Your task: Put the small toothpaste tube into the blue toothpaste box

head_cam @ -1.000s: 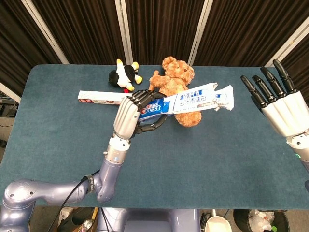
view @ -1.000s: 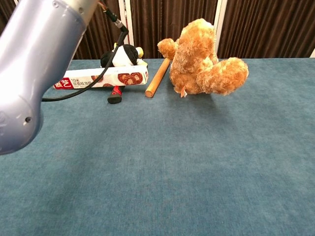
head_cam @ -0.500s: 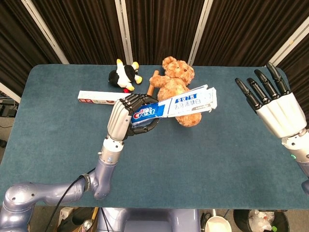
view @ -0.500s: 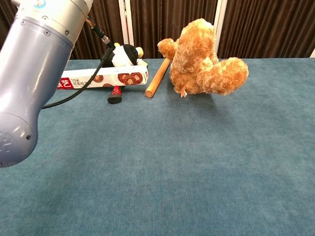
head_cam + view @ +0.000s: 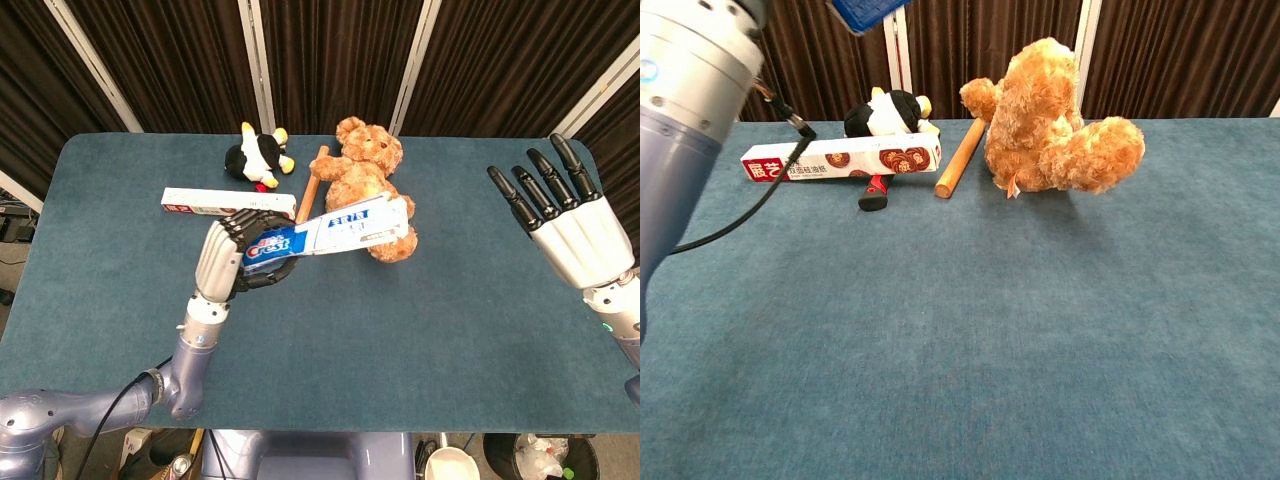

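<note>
Left hand (image 5: 228,262): my fingers grasp the blue toothpaste box (image 5: 325,232), carried toward frame left since earlier.
Right hand (image 5: 565,221): fingers released, empty.
Tube: unseen; insertion pending.

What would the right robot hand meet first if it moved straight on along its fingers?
Probably nothing on the table: the right robot hand points up-left toward the table's far edge and the dark curtain. It is well above the table.

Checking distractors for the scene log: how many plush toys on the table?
2. A brown teddy bear at the far middle, and a black-and-white plush cow just to its left, behind the long white box. None seem hidden.
</note>
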`<state>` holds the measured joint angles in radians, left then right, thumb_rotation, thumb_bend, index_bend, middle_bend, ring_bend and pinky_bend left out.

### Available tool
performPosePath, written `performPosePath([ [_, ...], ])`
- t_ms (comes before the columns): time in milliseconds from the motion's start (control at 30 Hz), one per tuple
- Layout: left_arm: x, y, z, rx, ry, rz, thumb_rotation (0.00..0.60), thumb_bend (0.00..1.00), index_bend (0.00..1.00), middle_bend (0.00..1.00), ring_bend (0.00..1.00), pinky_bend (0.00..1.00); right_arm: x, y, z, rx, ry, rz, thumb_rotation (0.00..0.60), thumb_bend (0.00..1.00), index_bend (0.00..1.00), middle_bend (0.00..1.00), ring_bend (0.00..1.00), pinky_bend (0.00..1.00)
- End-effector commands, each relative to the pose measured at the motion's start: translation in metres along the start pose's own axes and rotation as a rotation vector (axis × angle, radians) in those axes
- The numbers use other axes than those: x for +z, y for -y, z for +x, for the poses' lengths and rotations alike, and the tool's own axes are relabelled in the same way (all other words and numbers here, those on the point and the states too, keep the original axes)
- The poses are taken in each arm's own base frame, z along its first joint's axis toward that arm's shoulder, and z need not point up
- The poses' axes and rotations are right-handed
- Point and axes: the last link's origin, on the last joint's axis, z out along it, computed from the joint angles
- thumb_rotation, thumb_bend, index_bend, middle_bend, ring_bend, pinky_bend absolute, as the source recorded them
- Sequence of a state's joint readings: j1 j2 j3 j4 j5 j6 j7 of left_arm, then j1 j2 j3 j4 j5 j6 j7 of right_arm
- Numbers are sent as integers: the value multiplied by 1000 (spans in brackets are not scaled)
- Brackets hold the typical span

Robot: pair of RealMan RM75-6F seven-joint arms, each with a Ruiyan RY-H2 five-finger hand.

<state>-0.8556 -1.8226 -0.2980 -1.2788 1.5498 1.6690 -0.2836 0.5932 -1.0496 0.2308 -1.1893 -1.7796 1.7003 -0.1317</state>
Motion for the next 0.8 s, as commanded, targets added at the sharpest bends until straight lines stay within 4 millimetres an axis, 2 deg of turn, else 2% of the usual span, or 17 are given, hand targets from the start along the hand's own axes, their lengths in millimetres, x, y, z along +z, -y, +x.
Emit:
performPosePath([
  [33,-4,1,8,-19,-26,7,600,558,373,515,480,526,1,2,0,4,-1,-3,600,406,157,388,240,116],
  [200,-21,13,17,19,19,54,600,556,376,516,480,526,-1,6,0,5,5,7,600,406,157,388,239,116],
  [433,-63,34,24,82,130,119,600,556,379,517,480,526,0,10,1,13,3,7,600,406,157,388,239,116],
  [800,-129,55,19,135,308,194,600,556,382,518,480,526,4,16,4,25,-4,14,600,407,157,388,240,116],
])
